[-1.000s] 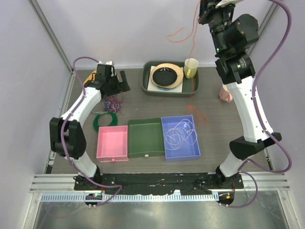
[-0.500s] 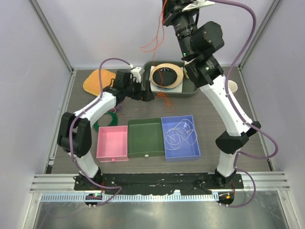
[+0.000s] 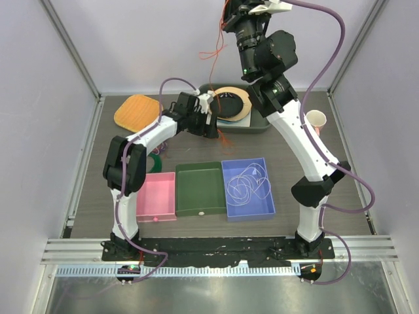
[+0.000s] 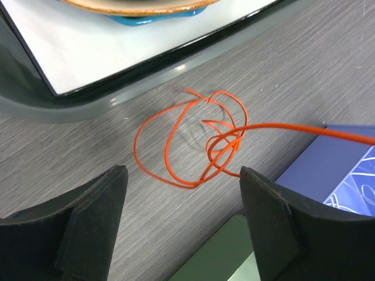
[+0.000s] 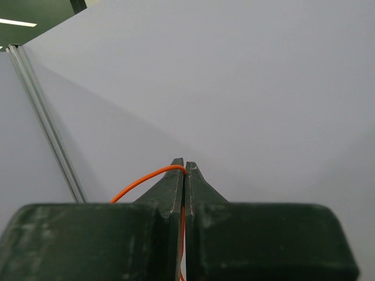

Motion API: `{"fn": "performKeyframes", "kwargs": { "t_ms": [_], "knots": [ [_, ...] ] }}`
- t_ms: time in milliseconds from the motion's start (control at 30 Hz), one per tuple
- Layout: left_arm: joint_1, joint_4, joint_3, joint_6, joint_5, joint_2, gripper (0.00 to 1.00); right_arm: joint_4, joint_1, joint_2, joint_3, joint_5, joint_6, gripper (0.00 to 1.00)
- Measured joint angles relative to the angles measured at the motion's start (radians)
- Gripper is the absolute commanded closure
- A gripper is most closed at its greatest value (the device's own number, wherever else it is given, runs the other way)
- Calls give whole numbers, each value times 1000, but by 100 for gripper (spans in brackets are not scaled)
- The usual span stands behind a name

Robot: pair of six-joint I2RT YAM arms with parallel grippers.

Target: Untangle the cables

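My right gripper (image 3: 229, 16) is raised high at the back and shut on the orange cable (image 3: 213, 49); its jaws pinch the cable in the right wrist view (image 5: 146, 177). The cable hangs down to a loose orange tangle (image 4: 193, 140) on the table in front of the grey tray. My left gripper (image 3: 211, 124) is open and empty just above that tangle, with the fingers (image 4: 94, 222) standing on either side of it. White cables (image 3: 247, 185) lie coiled in the blue tray. I can make out only part of the dark purple cable; my left arm covers the rest.
The grey tray (image 3: 243, 128) at the back holds a white board and a plate (image 3: 229, 103). Pink (image 3: 154, 196), green (image 3: 200, 190) and blue (image 3: 251, 214) trays stand side by side in front. There is an orange mat (image 3: 136, 110) back left, a green ring (image 3: 154, 161) and a paper cup (image 3: 315, 119).
My right arm swung left, carrying the orange cable high. My left gripper moved right from the table's left side to the front of the grey tray, over the orange tangle.
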Motion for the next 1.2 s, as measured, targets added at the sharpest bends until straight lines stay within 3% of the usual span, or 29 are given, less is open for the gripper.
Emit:
{"fn": "performKeyframes", "kwargs": {
  "t_ms": [100, 233, 567, 667, 900, 1033, 1100, 1200],
  "knots": [
    [0, 7, -23, -8, 0, 0, 44, 19, 0, 0, 0, 31, -10, 99],
    [0, 7, -35, -26, 2, 6, 50, 45, 0, -17, -22, 55, -15, 99],
    [0, 58, 21, -64, 68, 59, 33, 49, 0, -85, -61, 64, -12, 99],
    [0, 92, 21, -22, 137, 65, 33, 46, 0, -109, -74, 42, -3, 99],
    [1, 69, 51, 154, 188, 65, 18, 27, 0, -135, -75, -32, 11, 99],
    [3, -23, 84, 286, 211, 65, 20, -3, 0, -138, -69, -80, 24, 99],
    [3, -57, 98, 338, 234, 65, 29, -16, 0, -140, -69, -94, 31, 99],
    [3, -100, 102, 382, 269, 65, 30, -19, 0, -143, -72, -105, 39, 99]
  ]
}}
